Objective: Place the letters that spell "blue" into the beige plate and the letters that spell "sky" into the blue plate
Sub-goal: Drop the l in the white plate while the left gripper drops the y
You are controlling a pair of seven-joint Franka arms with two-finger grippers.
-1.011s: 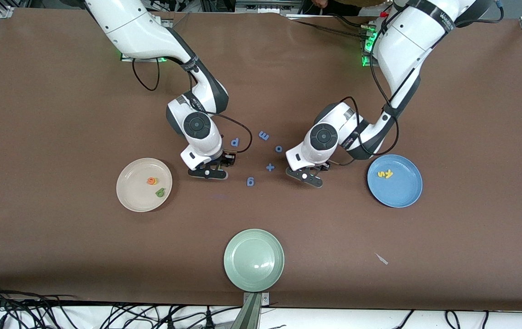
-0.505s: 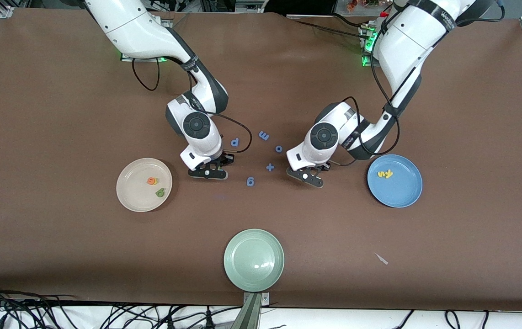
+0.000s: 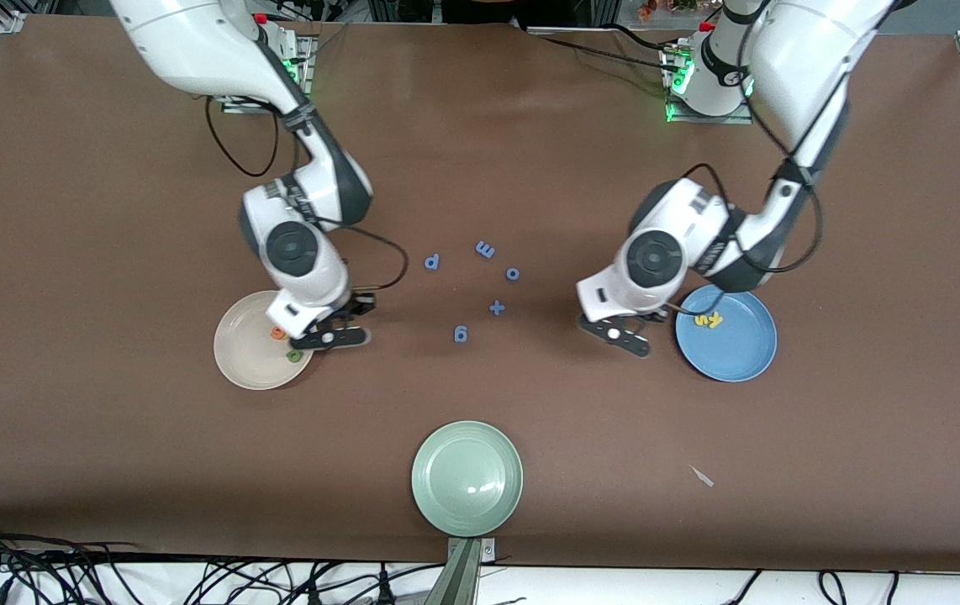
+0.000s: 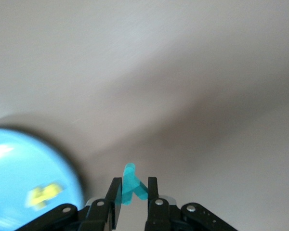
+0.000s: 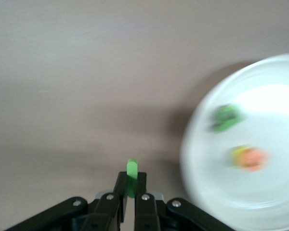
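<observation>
Your right gripper is pinched tight on the thin green l, up over the edge of the beige plate at center-left of the front frame; orange e and green b lie in that plate. Your left gripper is clamped on the teal y, just beside the blue plate at center-right, where yellow s and yellow k sit.
</observation>
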